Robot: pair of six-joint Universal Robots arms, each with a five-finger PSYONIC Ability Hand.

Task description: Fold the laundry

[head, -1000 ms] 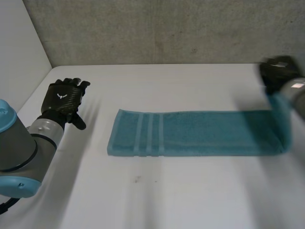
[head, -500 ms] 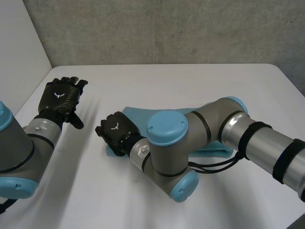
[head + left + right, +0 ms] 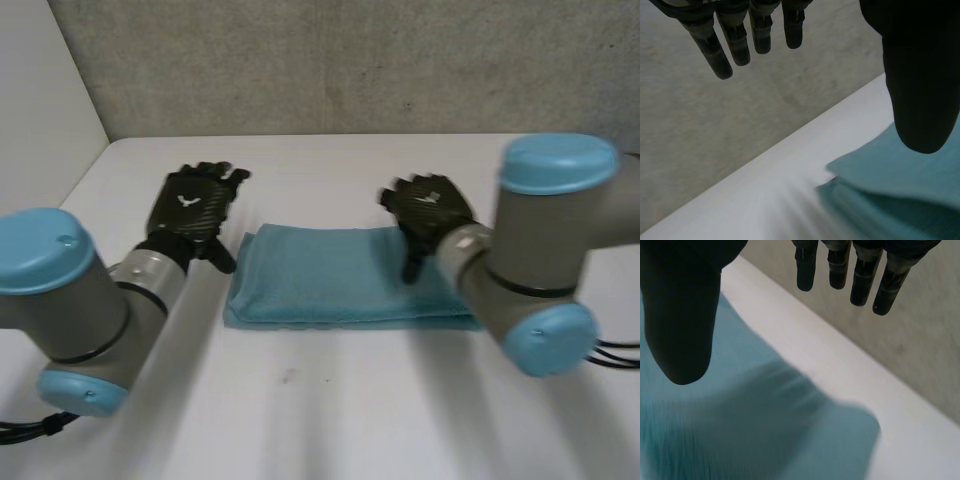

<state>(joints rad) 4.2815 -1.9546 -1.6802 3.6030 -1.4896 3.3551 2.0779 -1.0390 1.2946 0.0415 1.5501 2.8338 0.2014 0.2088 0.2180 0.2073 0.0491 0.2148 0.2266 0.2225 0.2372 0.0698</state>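
1. The teal towel (image 3: 330, 275) now lies doubled on the white bench (image 3: 330, 410). A second ago it lay stretched out long with its striped end showing, and that end is now covered.
2. The right hand (image 3: 430, 212) brought the far end across and has let go. It is over the towel's right end with fingers straight and spread, holding nothing.
3. The left hand (image 3: 193, 205) has moved in beside the towel's far left corner, fingers relaxed and empty.
4. One fold looks done. Another halving or some smoothing probably remains.

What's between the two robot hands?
In the head view, the folded teal terry towel lies between the left robot hand and right robot hand, on the white table; nothing else.
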